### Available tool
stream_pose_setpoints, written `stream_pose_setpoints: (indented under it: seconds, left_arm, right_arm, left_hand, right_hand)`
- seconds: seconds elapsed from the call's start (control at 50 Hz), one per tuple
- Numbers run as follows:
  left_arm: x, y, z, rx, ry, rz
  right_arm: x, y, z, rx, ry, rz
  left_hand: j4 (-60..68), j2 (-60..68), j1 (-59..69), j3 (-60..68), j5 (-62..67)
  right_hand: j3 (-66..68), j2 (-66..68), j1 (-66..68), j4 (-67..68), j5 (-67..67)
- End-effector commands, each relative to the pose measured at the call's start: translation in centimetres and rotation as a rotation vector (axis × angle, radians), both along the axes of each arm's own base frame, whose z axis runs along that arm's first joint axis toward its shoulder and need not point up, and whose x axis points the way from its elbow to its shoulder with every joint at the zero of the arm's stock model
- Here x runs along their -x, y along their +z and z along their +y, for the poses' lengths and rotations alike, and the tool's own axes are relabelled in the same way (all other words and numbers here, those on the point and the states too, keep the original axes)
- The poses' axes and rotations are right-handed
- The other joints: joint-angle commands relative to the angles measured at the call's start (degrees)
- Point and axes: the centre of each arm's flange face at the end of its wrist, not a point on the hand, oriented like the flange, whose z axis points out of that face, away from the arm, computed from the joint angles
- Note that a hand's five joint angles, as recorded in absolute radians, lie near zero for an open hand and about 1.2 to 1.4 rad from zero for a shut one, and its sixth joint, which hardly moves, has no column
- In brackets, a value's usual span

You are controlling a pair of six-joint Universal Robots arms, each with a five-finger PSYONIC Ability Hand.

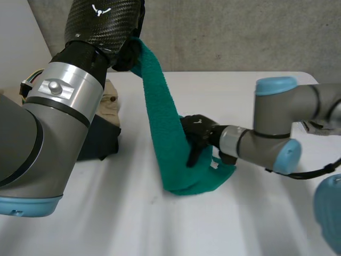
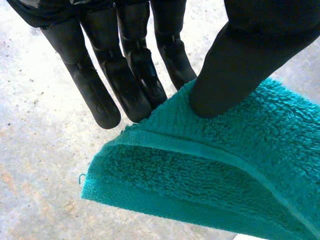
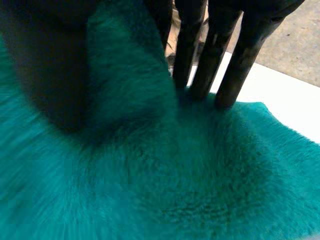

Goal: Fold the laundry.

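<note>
A teal towel (image 1: 160, 122) hangs in a long strip from my left hand (image 1: 128, 53), which is raised above the table's far side. Its lower end lies bunched on the white table (image 1: 250, 218). In the left wrist view my thumb (image 2: 235, 70) pinches a hemmed edge of the towel (image 2: 210, 170) against the fingers (image 2: 125, 75). My right hand (image 1: 197, 130) is low, at the towel's lower part. Its straight fingers (image 3: 210, 55) press into the towel (image 3: 200, 190), and the thumb (image 3: 55, 75) stands apart on the other side of a rising fold.
A folded beige garment (image 1: 110, 98) lies on a dark folded cloth (image 1: 101, 141) at the table's left, behind my left arm. A grey concrete wall runs behind the table.
</note>
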Motion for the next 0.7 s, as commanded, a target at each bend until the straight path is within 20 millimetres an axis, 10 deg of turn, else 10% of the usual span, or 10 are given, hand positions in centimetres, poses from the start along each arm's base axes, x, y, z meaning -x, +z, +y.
stream_pose_setpoints:
  seconds: [0.02, 0.14, 0.26, 0.5, 0.7]
  left_arm:
    - [-0.1, 0.0, -0.4, 0.012, 0.019, -0.023]
    - [-1.0, -0.1, -1.9, 0.056, 0.092, -0.082]
    - [-2.2, -0.9, -4.0, 0.053, 0.17, -0.133]
    - [-1.2, -11.1, -5.3, -0.265, 0.134, -0.363]
    - [1.1, -14.0, -9.0, -0.266, 0.132, -0.368]
  right_arm:
    - [0.5, 4.1, -2.5, 0.17, -0.163, -0.016]
    - [7.5, 14.6, -5.6, 0.478, -0.38, -0.126]
    - [12.6, 19.4, -2.3, 0.613, -0.431, -0.084]
    - [14.2, 15.0, 5.8, 0.403, -0.222, 0.353]
    - [13.4, 10.0, 0.7, 0.41, -0.256, 0.449]
  left_hand:
    - [11.33, 11.52, 15.76, 11.69, 13.81]
    - [11.33, 11.52, 15.76, 11.69, 13.81]
    - [11.33, 11.52, 15.76, 11.69, 13.81]
    - [11.33, 11.52, 15.76, 11.69, 13.81]
    - [11.33, 11.52, 15.76, 11.69, 13.81]
  right_hand:
    - [51.92, 51.73, 52.9, 51.64, 51.34]
    - [51.92, 51.73, 52.9, 51.64, 51.34]
    - [51.92, 51.73, 52.9, 51.64, 51.34]
    - [51.92, 51.73, 52.9, 51.64, 51.34]
    - [51.92, 51.73, 52.9, 51.64, 51.34]
